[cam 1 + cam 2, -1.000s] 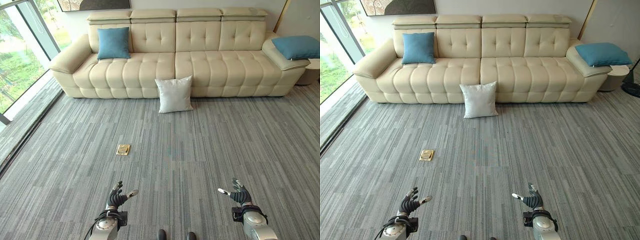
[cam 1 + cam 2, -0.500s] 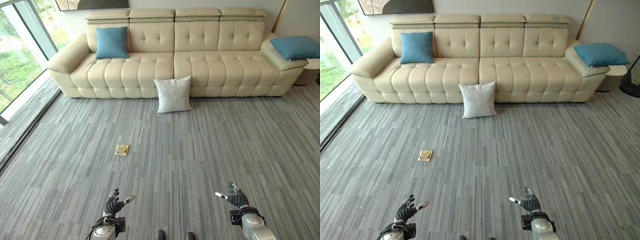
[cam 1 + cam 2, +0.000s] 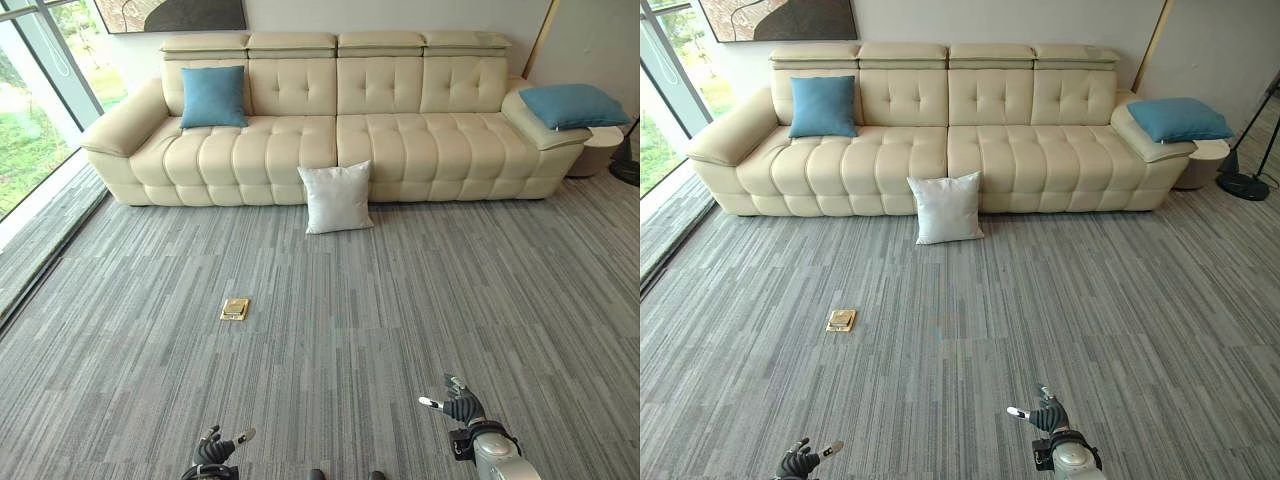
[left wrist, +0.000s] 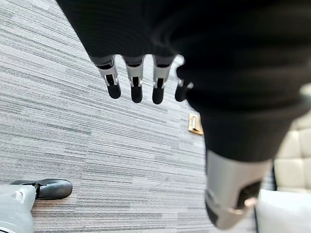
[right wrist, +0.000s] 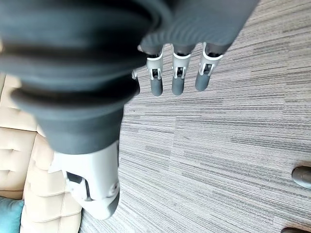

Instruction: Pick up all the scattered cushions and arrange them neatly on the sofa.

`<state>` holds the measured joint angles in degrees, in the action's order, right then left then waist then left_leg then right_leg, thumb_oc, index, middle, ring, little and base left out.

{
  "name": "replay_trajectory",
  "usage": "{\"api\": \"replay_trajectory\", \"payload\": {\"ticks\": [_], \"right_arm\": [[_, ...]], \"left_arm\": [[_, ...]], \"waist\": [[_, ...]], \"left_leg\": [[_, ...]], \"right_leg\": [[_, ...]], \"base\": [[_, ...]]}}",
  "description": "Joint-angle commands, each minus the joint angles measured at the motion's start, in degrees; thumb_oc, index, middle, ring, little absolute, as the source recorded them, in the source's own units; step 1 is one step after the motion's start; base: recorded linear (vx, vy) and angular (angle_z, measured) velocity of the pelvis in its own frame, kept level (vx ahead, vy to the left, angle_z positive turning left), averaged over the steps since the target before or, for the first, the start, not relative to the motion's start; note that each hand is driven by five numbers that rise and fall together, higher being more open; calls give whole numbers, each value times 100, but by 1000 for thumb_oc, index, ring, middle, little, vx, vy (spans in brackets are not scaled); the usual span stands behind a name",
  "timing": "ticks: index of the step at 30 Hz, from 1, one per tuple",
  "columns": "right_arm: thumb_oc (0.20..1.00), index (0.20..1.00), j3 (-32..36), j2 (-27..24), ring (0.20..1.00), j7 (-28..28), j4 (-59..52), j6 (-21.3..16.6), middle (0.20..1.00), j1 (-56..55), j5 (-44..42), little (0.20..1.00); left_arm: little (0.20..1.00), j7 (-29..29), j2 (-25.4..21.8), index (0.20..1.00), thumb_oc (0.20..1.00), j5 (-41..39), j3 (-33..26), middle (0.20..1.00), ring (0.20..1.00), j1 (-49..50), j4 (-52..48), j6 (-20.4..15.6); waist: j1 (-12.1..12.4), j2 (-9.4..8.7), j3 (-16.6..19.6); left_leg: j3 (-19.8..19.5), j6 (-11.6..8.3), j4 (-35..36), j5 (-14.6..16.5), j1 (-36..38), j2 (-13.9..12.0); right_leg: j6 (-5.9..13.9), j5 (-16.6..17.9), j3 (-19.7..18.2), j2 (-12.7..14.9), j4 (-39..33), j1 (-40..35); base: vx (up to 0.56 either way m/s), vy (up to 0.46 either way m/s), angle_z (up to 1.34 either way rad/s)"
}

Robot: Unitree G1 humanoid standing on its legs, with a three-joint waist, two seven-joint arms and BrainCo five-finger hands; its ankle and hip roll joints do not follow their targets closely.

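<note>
Left hand (image 3: 214, 449) low at the lower left of the head view, fingers (image 4: 135, 87) relaxed and slightly spread, thumb out to the side, holding nothing. Right hand (image 3: 460, 409) low at the lower right, fingers (image 5: 178, 80) likewise loose, thumb extended inward, empty.

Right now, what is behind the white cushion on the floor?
The white cushion stands on the carpet, leaning against the front of the cream sofa near its middle. Behind it is the sofa's base; the strip it covers cannot be seen.
</note>
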<state>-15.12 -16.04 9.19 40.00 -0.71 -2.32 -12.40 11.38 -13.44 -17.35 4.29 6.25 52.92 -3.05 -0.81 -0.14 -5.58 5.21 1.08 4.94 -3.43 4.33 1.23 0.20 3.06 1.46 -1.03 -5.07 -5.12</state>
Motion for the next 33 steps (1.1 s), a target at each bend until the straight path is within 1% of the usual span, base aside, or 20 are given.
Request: {"api": "replay_trajectory", "payload": {"ticks": [1,12,19,21,27,29,31,33], "right_arm": [[1000,1000,-10,20,1000,54,-2,-168,1000,432,60,1000],[1000,1000,128,-46,1000,-9,-159,-169,1000,409,28,1000],[1000,1000,302,-126,1000,61,-434,-203,1000,342,-26,1000],[1000,1000,358,-131,1000,31,-478,-227,1000,327,-170,1000],[1000,1000,453,-136,1000,22,-630,-346,1000,259,-340,1000],[1000,1000,541,-97,1000,30,-565,-378,1000,264,-485,1000],[1000,1000,649,-28,1000,-1,-597,-414,1000,227,-721,1000],[1000,1000,718,20,1000,15,-634,-430,1000,210,-841,1000]], "left_arm": [[1000,91,-154,1000,1000,-32,-17,1000,1000,-338,-297,-271],[1000,55,-190,1000,1000,-162,9,1000,1000,-366,-951,-291],[1000,68,-364,1000,1000,6,-16,1000,1000,-153,-1849,-271],[1000,82,-423,1000,1000,88,-30,1000,1000,-134,-2078,-272],[1000,72,-453,1000,1000,363,22,1000,1000,-257,-2010,-253],[1000,34,-473,1000,1000,359,94,1000,1000,-344,-2017,-266],[1000,27,-564,1000,1000,401,111,1000,1000,-344,-2125,-279],[1000,23,-611,1000,1000,350,56,1000,1000,-308,-2174,-269]], "waist": [[-43,-115,-108],[36,-151,-116],[193,-232,-235],[236,-256,-291],[310,-311,-345],[304,-285,-378],[290,-213,-482],[275,-160,-599]], "left_leg": [[-197,-357,6,462,215,-214],[-251,-314,6,496,194,-197],[-358,-275,6,483,67,-188],[-375,-263,6,476,17,-176],[-430,-203,6,516,-62,-108],[-460,-143,6,523,-80,-64],[-496,-59,-32,567,-100,-34],[-481,3,-49,601,-101,-16]], "right_leg": [[444,-604,5,308,7,-177],[471,-613,69,330,7,-182],[496,-596,149,333,7,-115],[509,-592,183,339,7,-83],[569,-631,266,411,37,-61],[595,-688,274,461,270,36],[646,-747,245,512,971,426],[794,-693,210,563,1868,910]], "base": [[0,0,0],[8,13,3],[12,15,7],[14,37,2],[35,63,5],[22,116,17],[-36,152,7],[-34,147,-9]]}}
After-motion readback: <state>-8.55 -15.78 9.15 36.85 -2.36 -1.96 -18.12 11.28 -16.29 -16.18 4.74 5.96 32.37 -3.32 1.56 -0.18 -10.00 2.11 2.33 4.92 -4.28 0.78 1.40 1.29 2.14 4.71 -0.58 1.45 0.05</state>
